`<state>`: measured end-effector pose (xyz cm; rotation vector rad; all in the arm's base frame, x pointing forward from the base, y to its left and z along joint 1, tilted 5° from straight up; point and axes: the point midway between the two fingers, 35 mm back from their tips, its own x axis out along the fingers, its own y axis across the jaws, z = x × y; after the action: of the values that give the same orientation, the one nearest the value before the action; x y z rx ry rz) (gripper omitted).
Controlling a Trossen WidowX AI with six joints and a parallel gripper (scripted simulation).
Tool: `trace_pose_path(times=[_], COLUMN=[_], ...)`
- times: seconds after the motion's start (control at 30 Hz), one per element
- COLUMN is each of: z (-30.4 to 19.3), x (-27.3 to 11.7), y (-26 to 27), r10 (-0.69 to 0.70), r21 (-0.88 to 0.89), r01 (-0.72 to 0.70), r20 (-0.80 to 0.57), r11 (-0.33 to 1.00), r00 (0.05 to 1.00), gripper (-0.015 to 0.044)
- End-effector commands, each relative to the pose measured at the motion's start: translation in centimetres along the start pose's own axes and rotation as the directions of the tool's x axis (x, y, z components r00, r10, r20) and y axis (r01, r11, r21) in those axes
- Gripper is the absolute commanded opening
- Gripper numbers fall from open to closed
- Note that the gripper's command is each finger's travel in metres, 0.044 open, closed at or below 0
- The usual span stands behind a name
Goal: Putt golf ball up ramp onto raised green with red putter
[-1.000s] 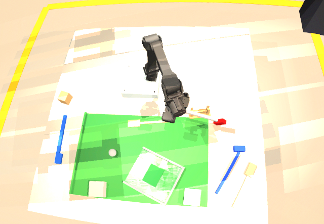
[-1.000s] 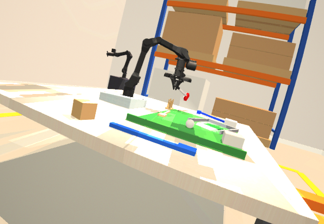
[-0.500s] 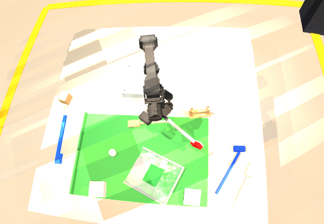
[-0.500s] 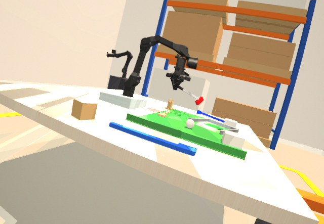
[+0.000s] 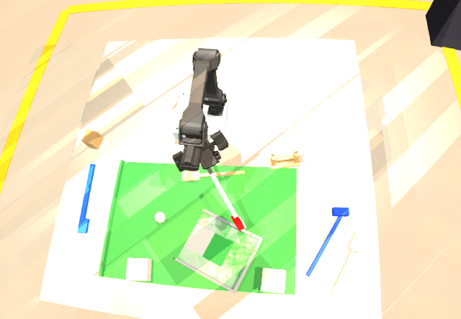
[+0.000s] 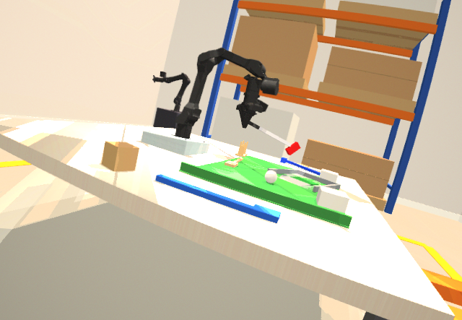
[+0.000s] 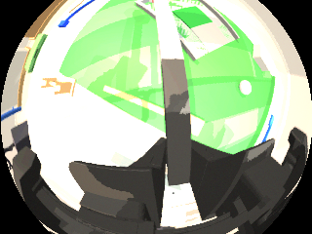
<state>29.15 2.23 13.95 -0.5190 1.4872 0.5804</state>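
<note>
My gripper (image 5: 209, 167) (image 6: 245, 122) (image 7: 172, 140) is shut on the dark grip of the red putter (image 5: 225, 197) (image 6: 273, 136) (image 7: 168, 36), above the back edge of the green mat (image 5: 141, 196) (image 6: 238, 176) (image 7: 219, 109). The putter slants down and outward; its red head (image 5: 237, 223) (image 6: 292, 148) is in the air, over the back rail of the ramp frame in the top view. The white golf ball (image 5: 160, 217) (image 6: 271, 177) (image 7: 245, 87) rests on the mat, left of the grey ramp (image 5: 195, 239). The raised dark green square (image 5: 217, 249) (image 7: 192, 17) bears no ball.
A wooden stand (image 5: 284, 160) (image 6: 242, 148) is behind the mat. A wooden mallet (image 5: 190, 176) lies on its back edge. White blocks (image 5: 138, 268) (image 5: 273, 280) stand at the front corners. Blue clubs (image 5: 85, 200) (image 5: 324, 244) lie either side. A wooden cube (image 5: 92, 139) (image 6: 120, 156) is left.
</note>
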Motion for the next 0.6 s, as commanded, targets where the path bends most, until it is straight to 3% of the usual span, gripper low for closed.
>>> trace_pose_path(times=[0.0, 0.57], z=[-1.1, -8.0], x=[0.0, 0.5], y=[-1.4, -6.8], r10=[-0.004, 0.013], r21=[0.116, 0.634], r01=[0.004, 0.004], r20=[-0.001, -0.022], r11=[0.993, 0.773], r00=[1.000, 1.000], gripper=[0.0000, 0.0000])
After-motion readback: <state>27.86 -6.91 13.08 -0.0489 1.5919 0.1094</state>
